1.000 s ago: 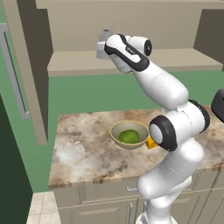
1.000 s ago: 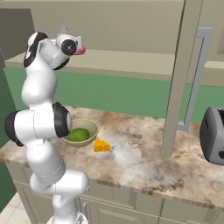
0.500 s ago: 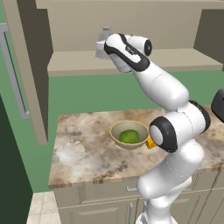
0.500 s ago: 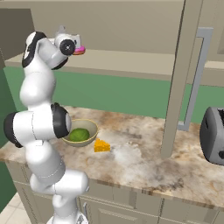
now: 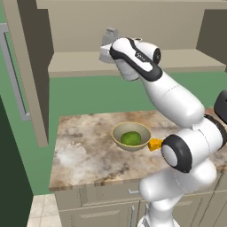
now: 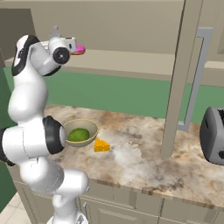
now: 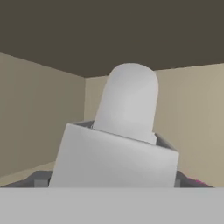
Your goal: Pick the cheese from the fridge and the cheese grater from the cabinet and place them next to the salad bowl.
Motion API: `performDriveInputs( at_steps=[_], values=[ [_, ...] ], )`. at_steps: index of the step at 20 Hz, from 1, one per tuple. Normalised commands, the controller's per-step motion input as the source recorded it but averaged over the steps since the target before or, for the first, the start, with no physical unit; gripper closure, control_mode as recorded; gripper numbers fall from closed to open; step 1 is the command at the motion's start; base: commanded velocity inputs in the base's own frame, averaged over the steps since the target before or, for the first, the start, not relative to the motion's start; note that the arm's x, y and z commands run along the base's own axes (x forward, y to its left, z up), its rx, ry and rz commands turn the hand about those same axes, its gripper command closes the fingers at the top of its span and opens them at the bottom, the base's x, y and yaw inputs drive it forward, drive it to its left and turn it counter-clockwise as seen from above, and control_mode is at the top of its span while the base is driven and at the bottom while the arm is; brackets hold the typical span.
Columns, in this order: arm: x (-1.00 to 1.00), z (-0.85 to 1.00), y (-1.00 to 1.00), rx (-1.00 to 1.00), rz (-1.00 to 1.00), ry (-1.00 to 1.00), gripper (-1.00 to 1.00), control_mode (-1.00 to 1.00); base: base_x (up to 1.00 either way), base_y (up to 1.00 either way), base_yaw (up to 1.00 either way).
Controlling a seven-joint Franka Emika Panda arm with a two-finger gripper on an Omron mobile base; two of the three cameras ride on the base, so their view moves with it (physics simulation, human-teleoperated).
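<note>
The cheese grater [image 7: 127, 131], a grey tapered box with a loop handle, is held in my gripper, being drawn out of the beige cabinet [image 5: 75, 66]. My gripper [image 7: 111, 179] is closed on the grater, with one dark fingertip [image 7: 40, 178] close at each side of the grater's base. From the base, the gripper [image 5: 105, 49] reaches in at shelf height, and the grater [image 5: 109, 34] pokes up behind it. On the counter below, the orange cheese [image 5: 155, 144] [image 6: 101, 145] lies just beside the salad bowl [image 5: 114, 135] [image 6: 92, 131] with its green lump. The fridge is out of view.
A flat pink disc [image 6: 78, 50] lies on the shelf right beside the hand. The open cabinet door [image 6: 179, 87] with its grey bar handle hangs over the counter. A silver toaster [image 6: 214, 135] stands at the far right of the marble counter [image 5: 84, 150].
The hand has begun to draw back from the shelf, taking the grater along. The bowl and the cheese have not moved.
</note>
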Motion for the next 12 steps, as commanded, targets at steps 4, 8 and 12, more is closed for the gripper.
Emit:
performDriveInputs(
  at_steps=[4,8,12],
  values=[
    [-1.0,0.36,-0.1,0.01,-0.1,0.09,1.0,-1.0,0.0,0.0,0.0],
    [-1.0,0.07,0.01,-0.03,-0.24,0.1,1.0,-1.0,0.0,0.0,0.0],
    [-1.0,0.0,0.0,-0.03,-0.28,0.08,1.0,-1.0,0.0,0.0,0.0]
  ],
)
